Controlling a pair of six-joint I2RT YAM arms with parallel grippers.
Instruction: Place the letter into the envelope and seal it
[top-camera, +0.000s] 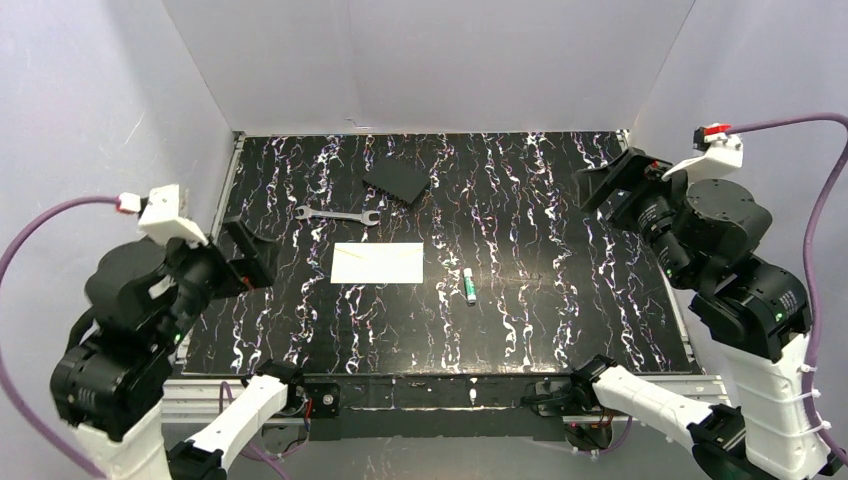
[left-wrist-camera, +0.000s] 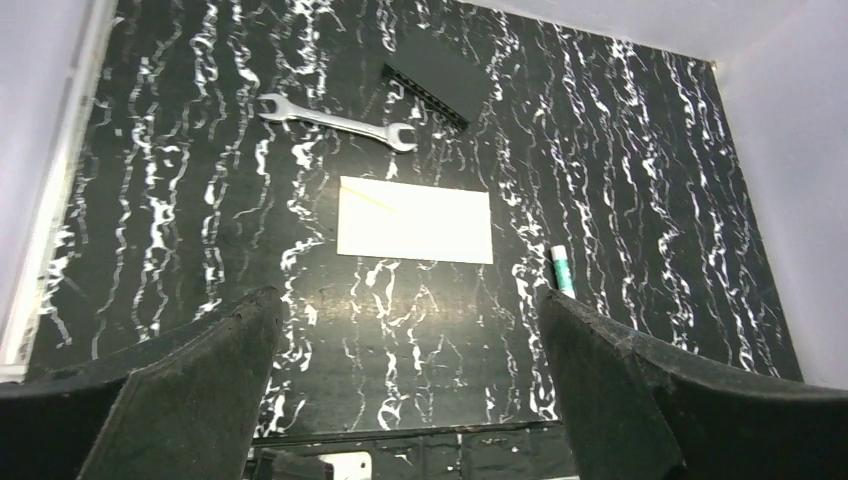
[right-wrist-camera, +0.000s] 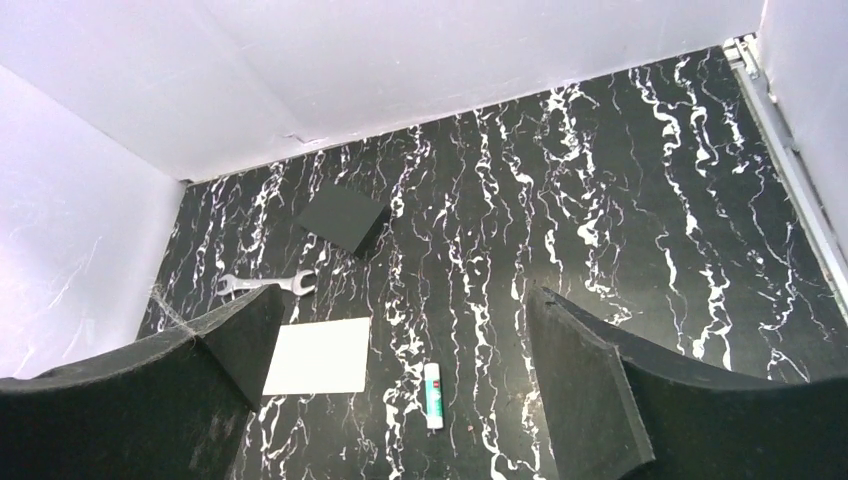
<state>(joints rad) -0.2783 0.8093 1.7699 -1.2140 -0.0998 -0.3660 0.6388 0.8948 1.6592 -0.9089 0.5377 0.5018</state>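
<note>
Cream envelope (top-camera: 377, 263) lies closed on the bench (top-camera: 560, 300), letter unseen; left hand (left-wrist-camera: 405, 310) and right hand (right-wrist-camera: 405, 300) gape empty. Sealing looks done; retreat next.

A black tabletop (top-camera: 560, 230) veined with white carries four loose items. A silver open-ended wrench (top-camera: 338, 215) lies flat left of centre, its length running left to right. Behind it, nearer the back wall, a flat black square (top-camera: 396, 180) sits turned at an angle. A small white-and-green glue stick (top-camera: 469, 285) lies on its side right of centre, well apart from both. Pale walls (top-camera: 430, 60) close in three sides.
</note>
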